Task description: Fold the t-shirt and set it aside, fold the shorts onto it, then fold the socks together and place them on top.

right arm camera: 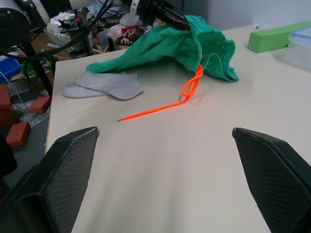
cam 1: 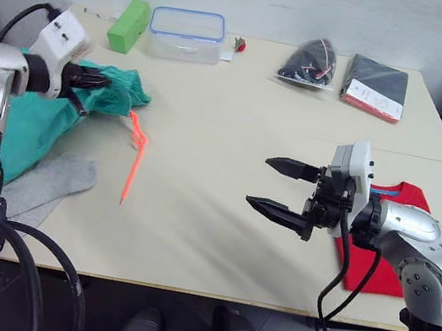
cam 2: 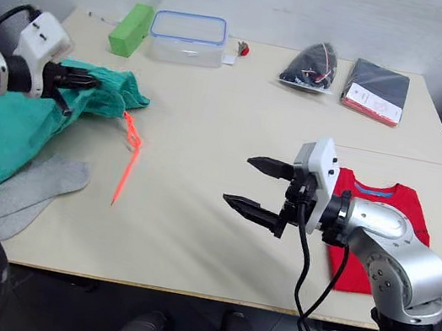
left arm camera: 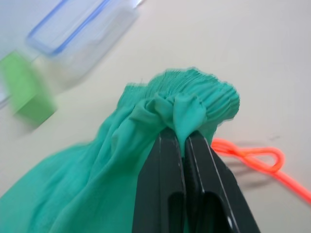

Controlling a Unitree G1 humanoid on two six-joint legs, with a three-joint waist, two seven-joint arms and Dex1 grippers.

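Left gripper [cam 1: 90,79] is pinching a bunch of the shorts [cam 1: 37,118] waistband, fingers closed tight on the gathered teal cloth; in the left wrist view the fabric is bulging out above the two black fingers [left arm camera: 163,165]. I'm holding that end lifted near the table's left edge. The rest of the shorts is trailing from the grip toward the near-left corner, so the long axis is running roughly along the left edge. The orange drawstring [cam 1: 132,158] is hanging out onto the bare table toward the middle.

Right gripper [cam 1: 285,192] is hovering empty over the table [cam 1: 208,240] centre, fingers spread wide, pointing left toward the shorts. It is well apart from them; I judge it needs to travel leftward to take the waistband's free side.

Socks [cam 1: 51,180] are lying flat by the near-left corner, just beside the shorts' lower part.

T-shirt [cam 2: 382,224] is lying folded at the right edge, behind the right arm.

Writing: a blue mark on my left arm and a white label on the dark packet [cam 1: 376,86] at the far edge, neither readable.
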